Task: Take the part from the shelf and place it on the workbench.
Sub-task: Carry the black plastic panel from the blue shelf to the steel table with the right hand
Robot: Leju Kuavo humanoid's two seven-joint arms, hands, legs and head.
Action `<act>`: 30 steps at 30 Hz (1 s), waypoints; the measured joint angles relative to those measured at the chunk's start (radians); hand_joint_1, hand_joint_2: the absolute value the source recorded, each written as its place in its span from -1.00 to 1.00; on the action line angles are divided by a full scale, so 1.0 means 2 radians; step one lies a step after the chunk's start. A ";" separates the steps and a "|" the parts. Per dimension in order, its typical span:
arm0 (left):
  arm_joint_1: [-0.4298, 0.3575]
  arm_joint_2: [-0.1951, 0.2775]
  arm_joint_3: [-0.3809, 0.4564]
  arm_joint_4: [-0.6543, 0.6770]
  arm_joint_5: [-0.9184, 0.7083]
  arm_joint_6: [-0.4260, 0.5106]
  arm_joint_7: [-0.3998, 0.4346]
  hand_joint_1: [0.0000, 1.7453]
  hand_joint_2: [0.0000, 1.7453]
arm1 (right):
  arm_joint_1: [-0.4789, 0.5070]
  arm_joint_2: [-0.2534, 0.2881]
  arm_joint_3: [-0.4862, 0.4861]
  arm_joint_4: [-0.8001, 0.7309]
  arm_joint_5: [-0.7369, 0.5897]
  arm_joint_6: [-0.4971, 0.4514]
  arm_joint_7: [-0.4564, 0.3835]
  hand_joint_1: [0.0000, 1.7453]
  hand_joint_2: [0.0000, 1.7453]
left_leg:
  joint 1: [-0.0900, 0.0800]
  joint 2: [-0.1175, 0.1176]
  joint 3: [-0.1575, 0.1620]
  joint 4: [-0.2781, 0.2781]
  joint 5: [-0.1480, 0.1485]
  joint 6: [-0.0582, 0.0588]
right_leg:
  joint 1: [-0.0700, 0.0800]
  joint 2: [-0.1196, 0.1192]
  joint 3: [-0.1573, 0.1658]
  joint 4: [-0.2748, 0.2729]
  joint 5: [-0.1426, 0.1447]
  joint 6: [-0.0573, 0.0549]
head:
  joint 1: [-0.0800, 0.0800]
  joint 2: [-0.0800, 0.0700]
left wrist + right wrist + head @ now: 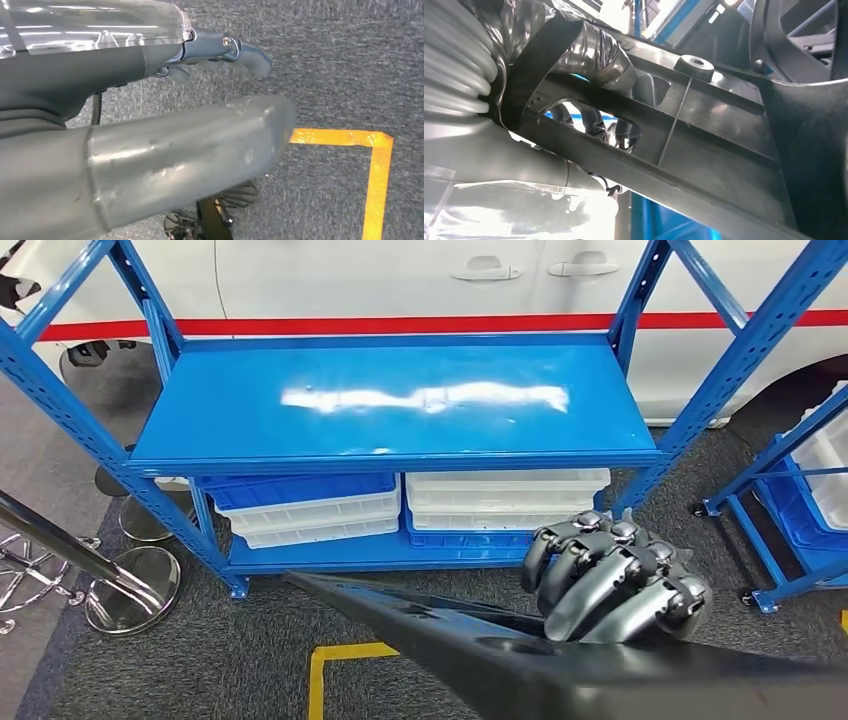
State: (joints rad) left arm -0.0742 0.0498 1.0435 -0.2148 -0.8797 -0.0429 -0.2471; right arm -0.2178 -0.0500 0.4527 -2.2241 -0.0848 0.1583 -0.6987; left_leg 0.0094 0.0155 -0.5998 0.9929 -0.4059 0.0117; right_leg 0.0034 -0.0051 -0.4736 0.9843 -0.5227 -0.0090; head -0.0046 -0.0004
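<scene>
The part [470,640] is a long black plastic piece with ribs and a round boss, and it runs across the bottom of the head view, in front of the shelf [390,400]. My right hand [615,575] grips it with its fingers curled over the upper edge. Close up in the right wrist view, the part [724,130] crosses the picture with my right hand's thumb [594,47] pressed on its ribbed side. My left hand [150,100] hangs over grey carpet, thumb and fingers apart, holding nothing.
The blue shelf's top board is bare; white bins [505,495] and two blue bins [310,505] sit on its lower board. A second blue rack [800,470] stands at right. Chrome stand bases [130,590] are at left, yellow floor tape [345,655] is near, and a white car [400,280] is behind.
</scene>
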 joint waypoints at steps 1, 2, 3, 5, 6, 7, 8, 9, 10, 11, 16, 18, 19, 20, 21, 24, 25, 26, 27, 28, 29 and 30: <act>0.000 0.000 0.000 0.000 0.000 0.001 0.001 -1.00 -1.00 | 0.002 0.000 0.000 -0.001 0.000 0.001 0.000 0.82 1.00 | 0.001 0.000 -0.001 0.000 0.003 -0.004 | -0.001 0.000 -0.002 -0.003 0.004 -0.002 | 0.000 0.000; 0.001 -0.001 0.000 0.000 0.001 0.002 0.002 -1.00 -1.00 | 0.004 0.000 -0.001 -0.001 0.000 0.003 0.000 0.82 1.00 | 0.001 -0.001 -0.003 0.003 -0.001 -0.006 | -0.002 -0.001 -0.004 -0.005 0.008 -0.006 | 0.000 0.000; 0.002 -0.001 0.001 0.000 0.002 0.003 0.003 -1.00 -1.00 | 0.007 0.000 -0.001 -0.001 0.000 0.003 0.000 0.82 1.00 | 0.001 -0.002 -0.008 0.013 -0.014 -0.008 | -0.004 -0.002 -0.008 -0.007 0.014 -0.010 | 0.000 0.000; 0.003 -0.002 0.002 0.000 0.003 0.004 0.005 -1.00 -1.00 | 0.010 0.000 -0.001 -0.001 0.000 0.005 0.000 0.82 1.00 | 0.002 -0.004 -0.025 0.061 -0.060 -0.012 | -0.004 -0.003 -0.021 -0.008 0.026 -0.015 | 0.000 0.000; 0.003 -0.003 0.002 0.000 0.004 0.004 0.006 -1.00 -1.00 | 0.012 0.000 -0.001 -0.001 0.000 0.005 0.000 0.82 1.00 | 0.002 -0.004 -0.034 0.095 -0.083 -0.013 | -0.004 -0.003 -0.029 -0.007 0.030 -0.016 | 0.000 0.000; 0.003 -0.003 0.003 0.000 0.004 0.005 0.006 -1.00 -1.00 | 0.014 0.000 -0.001 -0.001 0.000 0.005 0.000 0.82 1.00 | 0.002 -0.004 -0.040 0.125 -0.095 -0.015 | -0.004 -0.003 -0.037 -0.005 0.035 -0.015 | 0.000 0.000; 0.003 -0.003 0.003 0.000 0.004 0.005 0.006 -1.00 -1.00 | 0.016 0.000 -0.001 -0.001 0.000 0.005 0.000 0.82 1.00 | 0.003 -0.004 -0.040 0.144 -0.096 -0.016 | -0.004 -0.003 -0.045 -0.002 0.039 -0.015 | 0.000 0.000; 0.003 -0.003 0.003 0.000 0.004 0.005 0.006 -1.00 -1.00 | 0.017 -0.001 -0.001 -0.001 0.000 0.005 0.000 0.82 1.00 | 0.003 -0.004 -0.032 0.145 -0.085 -0.017 | -0.004 -0.003 -0.054 0.002 0.042 -0.014 | 0.000 0.000; 0.003 -0.004 0.003 0.000 0.004 0.005 0.006 -1.00 -1.00 | 0.017 -0.001 -0.001 -0.001 0.000 0.005 0.000 0.82 1.00 | 0.003 -0.004 -0.015 0.129 -0.070 -0.017 | -0.004 -0.003 -0.062 0.007 0.045 -0.012 | 0.000 0.000; 0.003 -0.004 0.003 0.000 0.004 0.005 0.006 -1.00 -1.00 | 0.018 -0.001 -0.001 -0.001 0.000 0.005 0.000 0.82 1.00 | 0.004 -0.005 0.009 0.098 -0.059 -0.017 | -0.004 -0.003 -0.069 0.012 0.048 -0.011 | 0.000 0.000; 0.002 -0.004 0.004 0.000 0.004 0.006 0.006 -1.00 -1.00 | 0.019 -0.001 -0.001 -0.001 0.000 0.007 0.000 0.82 1.00 | 0.000 -0.009 0.071 -0.007 -0.064 -0.004 | -0.002 -0.003 -0.080 0.017 0.064 0.003 | 0.000 0.000; 0.002 -0.004 0.004 0.000 0.004 0.006 0.006 -1.00 -1.00 | 0.020 -0.001 -0.001 -0.001 -0.001 0.007 0.000 0.82 1.00 | 0.002 -0.006 0.064 -0.010 -0.054 0.004 | -0.004 -0.001 -0.085 0.025 0.053 0.009 | 0.000 0.000; 0.002 -0.005 0.004 0.000 0.005 0.006 0.006 -1.00 -1.00 | 0.020 -0.001 -0.001 -0.001 -0.001 0.008 0.000 0.82 1.00 | 0.003 -0.005 0.060 -0.011 -0.049 0.008 | -0.004 0.000 -0.091 0.040 0.035 0.011 | 0.000 0.000; 0.002 -0.005 0.005 0.000 0.005 0.006 0.006 -1.00 -1.00 | 0.021 -0.001 -0.001 -0.001 -0.001 0.008 0.000 0.82 1.00 | 0.003 -0.003 0.054 -0.010 -0.044 0.011 | -0.005 0.001 -0.099 0.065 0.009 0.013 | 0.000 0.000; 0.002 -0.005 0.006 0.000 0.005 0.006 0.006 -1.00 -1.00 | 0.021 -0.002 -0.001 -0.001 -0.001 0.009 0.000 0.82 1.00 | 0.002 -0.003 0.048 -0.009 -0.039 0.013 | -0.005 0.001 -0.108 0.097 -0.016 0.015 | 0.000 0.000; 0.002 -0.006 0.008 0.000 0.007 0.006 0.006 -1.00 -1.00 | 0.022 -0.005 -0.001 0.001 -0.005 0.011 0.000 0.82 1.00 | 0.001 -0.001 0.027 -0.004 -0.027 0.013 | -0.005 0.001 -0.113 0.161 -0.034 0.017 | 0.000 0.000; 0.002 -0.006 0.008 0.000 0.007 0.007 0.007 -1.00 -1.00 | 0.022 -0.007 -0.001 0.002 -0.007 0.012 0.000 0.82 1.00 | 0.001 -0.001 0.020 -0.001 -0.024 0.012 | -0.005 0.001 -0.100 0.152 -0.021 0.016 | 0.000 0.000; 0.002 -0.006 0.008 0.000 0.007 0.008 0.010 -1.00 -1.00 | 0.023 -0.008 -0.001 0.002 -0.011 0.012 0.001 0.82 1.00 | 0.001 -0.001 0.015 0.002 -0.022 0.011 | -0.005 0.001 -0.079 0.126 -0.007 0.014 | 0.000 0.000; 0.003 -0.007 0.008 0.000 0.007 0.011 0.016 -1.00 -1.00 | 0.023 -0.009 -0.001 0.003 -0.015 0.013 0.001 0.82 1.00 | 0.000 -0.001 0.010 0.004 -0.020 0.010 | -0.004 0.001 -0.053 0.090 0.001 0.012 | 0.000 0.000; 0.003 -0.008 0.009 0.000 0.005 0.014 0.026 -1.00 -1.00 | 0.023 -0.011 -0.002 0.003 -0.019 0.014 0.003 0.82 1.00 | 0.000 -0.002 0.007 0.006 -0.018 0.008 | -0.003 0.001 -0.029 0.054 0.003 0.009 | 0.000 0.000; 0.003 -0.009 0.009 0.000 0.002 0.018 0.038 -1.00 -1.00 | 0.023 -0.012 -0.004 0.003 -0.023 0.016 0.005 0.82 1.00 | 0.000 -0.002 0.006 0.007 -0.015 0.005 | -0.002 0.001 -0.013 0.027 0.001 0.007 | 0.000 0.000; 0.004 -0.010 0.009 0.000 -0.001 0.021 0.052 -1.00 -1.00 | 0.023 -0.013 -0.006 0.003 -0.026 0.018 0.006 0.82 1.00 | 0.000 -0.002 0.004 0.006 -0.012 0.002 | 0.000 0.001 -0.005 0.012 -0.003 0.004 | 0.000 0.000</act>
State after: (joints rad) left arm -0.0668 0.0306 1.0619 -0.2147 -0.8823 -0.0006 -0.1440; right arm -0.1725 -0.0762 0.4412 -2.2172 -0.1369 0.1934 -0.6861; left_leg 0.0088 0.0119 -0.5909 1.0057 -0.4292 0.0163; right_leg 0.0036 -0.0023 -0.4835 1.0083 -0.5277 -0.0001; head -0.0047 -0.0004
